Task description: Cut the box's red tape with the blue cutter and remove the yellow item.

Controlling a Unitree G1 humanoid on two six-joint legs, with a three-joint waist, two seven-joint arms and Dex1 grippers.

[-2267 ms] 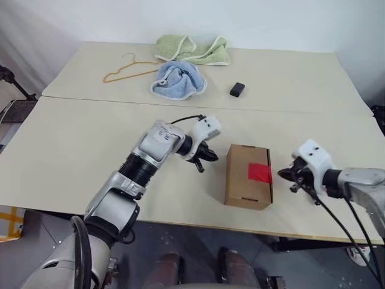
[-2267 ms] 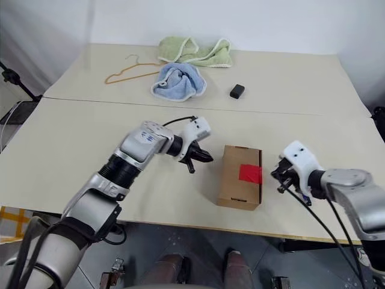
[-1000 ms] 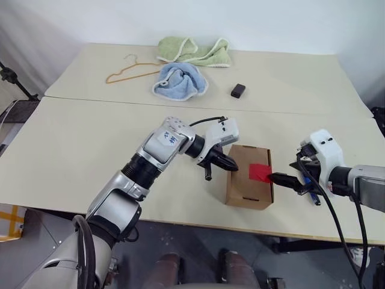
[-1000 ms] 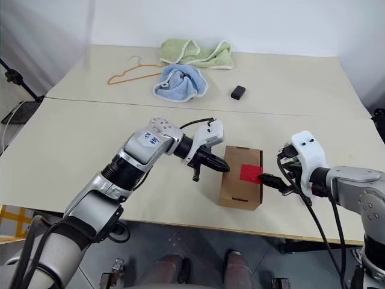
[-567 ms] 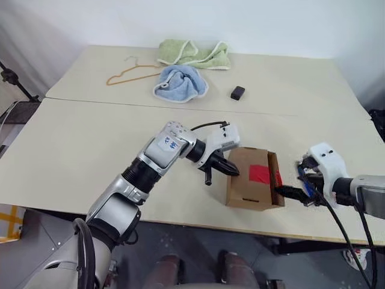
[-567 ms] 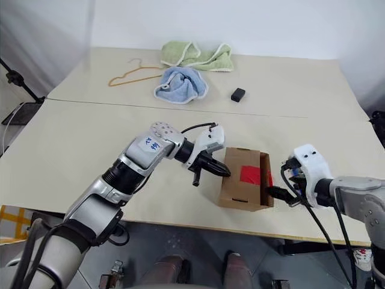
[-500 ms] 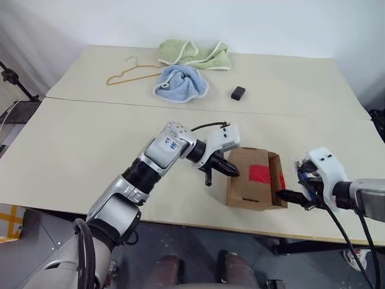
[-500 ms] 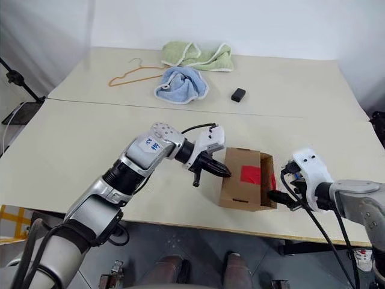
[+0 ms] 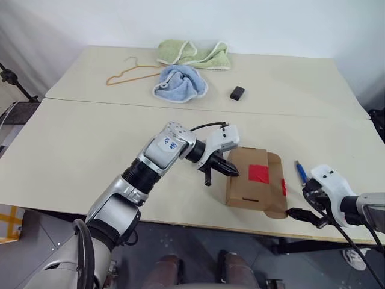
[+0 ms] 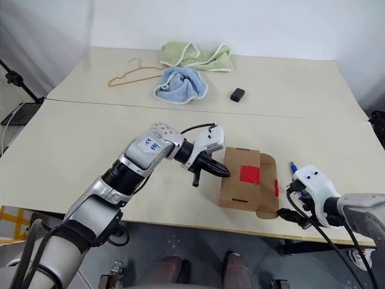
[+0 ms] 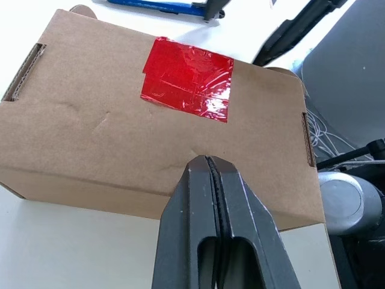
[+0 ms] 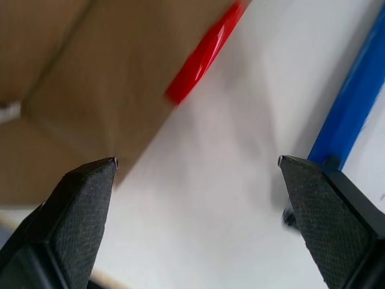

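Note:
The brown box (image 9: 246, 183) lies near the table's front edge, with the red tape (image 9: 258, 174) on its top. Its right end flap (image 9: 277, 191) hangs open, a strip of red tape on its edge. My left gripper (image 9: 227, 170) is shut, its tips against the box's left side (image 11: 150, 138). On the table right of the box lies the blue cutter (image 9: 299, 171). My right gripper (image 9: 304, 215) is open and empty, low by the front edge, between the flap (image 12: 90, 78) and the cutter (image 12: 355, 102). A carton with yellow tape shows past the table's front left corner.
At the back lie a green towel (image 9: 192, 51), a blue towel (image 9: 179, 81), an orange hanger (image 9: 126, 72) and a small black block (image 9: 237, 92). A seam (image 9: 90, 101) runs across the table. The front edge (image 9: 264, 220) is just under the right gripper.
The box's right flap has swung open and outward. My right gripper has drawn back and down toward the front edge, uncovering the cutter on the table. The left gripper has moved to the box.

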